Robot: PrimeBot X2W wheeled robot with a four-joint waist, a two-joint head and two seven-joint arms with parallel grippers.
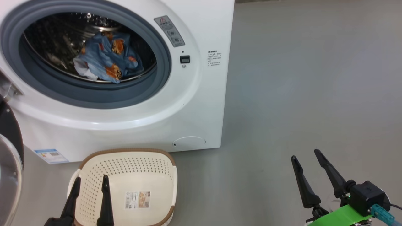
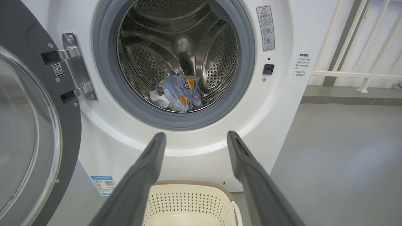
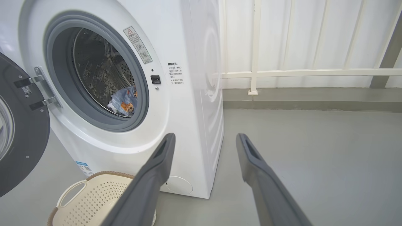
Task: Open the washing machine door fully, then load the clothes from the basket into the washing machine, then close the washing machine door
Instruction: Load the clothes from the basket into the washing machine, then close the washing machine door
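Note:
The washing machine (image 1: 201, 103) stands with its door (image 2: 34, 141) swung wide to the left on its hinge. Blue clothes (image 1: 106, 58) with orange faces lie inside the steel drum, also clothes (image 2: 179, 92) in the left wrist view. On the floor in front sits the cream basket (image 1: 157, 166) with only its label inside. My left gripper (image 1: 91, 181) hovers open above the basket's left part. My right gripper (image 1: 304, 153) is open over bare floor to the right, well apart from the machine.
Grey floor (image 1: 314, 78) stretches to the right of the machine. A white railing (image 3: 298, 72) and pale wall stand behind it. The open door (image 1: 9, 157) juts out at the left near my left arm.

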